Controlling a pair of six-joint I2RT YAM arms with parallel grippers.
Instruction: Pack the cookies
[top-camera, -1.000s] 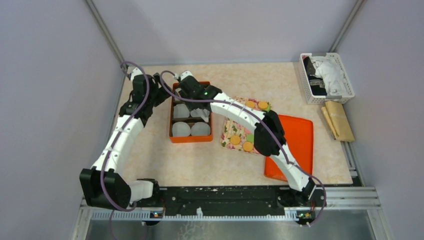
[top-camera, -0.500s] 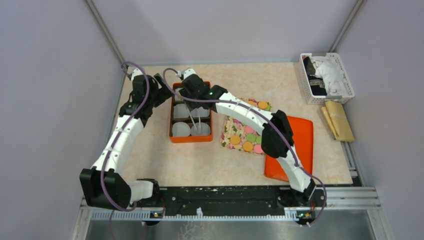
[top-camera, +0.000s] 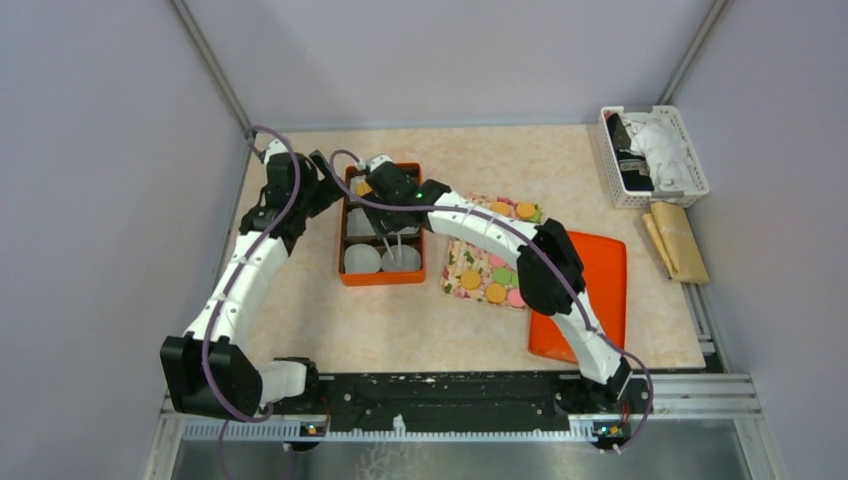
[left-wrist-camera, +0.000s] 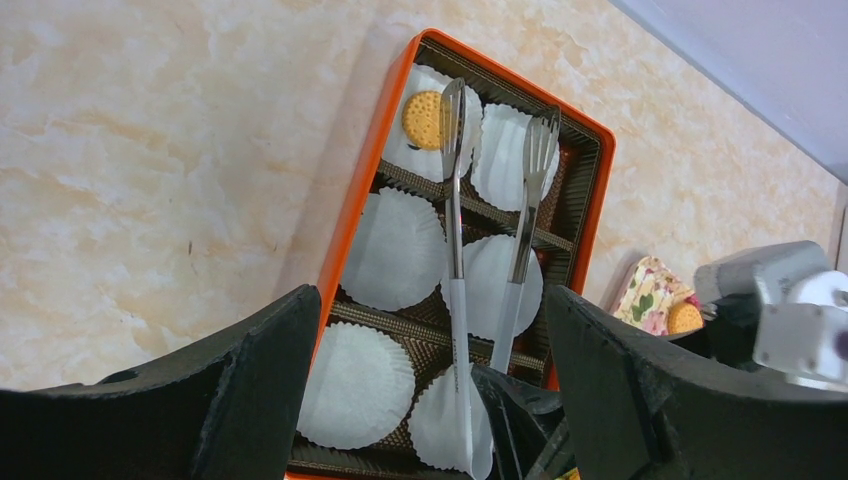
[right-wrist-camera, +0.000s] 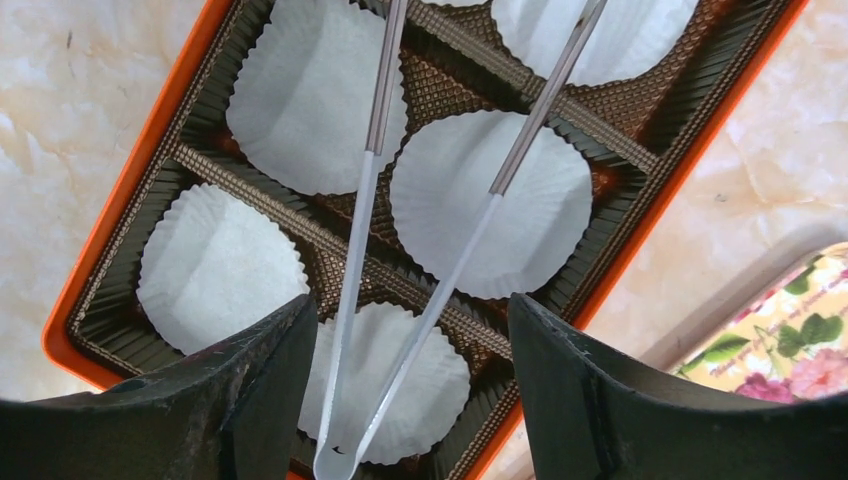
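Your right gripper (right-wrist-camera: 410, 300) is open over the tongs (right-wrist-camera: 375, 150), which lie loose in the orange box. Their joined end sits down between its fingers, and the two blades fan apart as they leave it. Your left gripper (left-wrist-camera: 430, 292) is spread wide with nothing between its fingers, hanging by the far left corner of the orange box (top-camera: 380, 281).

The box lies with its long axis running away from your bases, and it holds six white paper cups (top-camera: 362, 258) in two columns of three. One orange cookie (left-wrist-camera: 425, 118) is already in it, lying flat in the end cup of the left column. It is a round disc, so its only facing is upward. From the left wrist the tongs run lengthwise along the box with their tips towards that end row. The spoon-shaped tip shows right beside the cookie and the forked tip over the neighbouring cup. You cannot tell from there whether the spoon tip touches the cookie.

The right wrist view gives you the blades crossing the middle and nearer cups, which are empty, but it cuts off both the tips and the cookie. The top view gives you the remaining cookies (top-camera: 495, 293). These are orange, pink and green discs lying flat on the floral mat (top-camera: 460, 258) just right of the box, partly under your right forearm. An orange tray (top-camera: 600, 270) lies just right of the mat, and a white basket (top-camera: 655, 155) stands in the far right corner.
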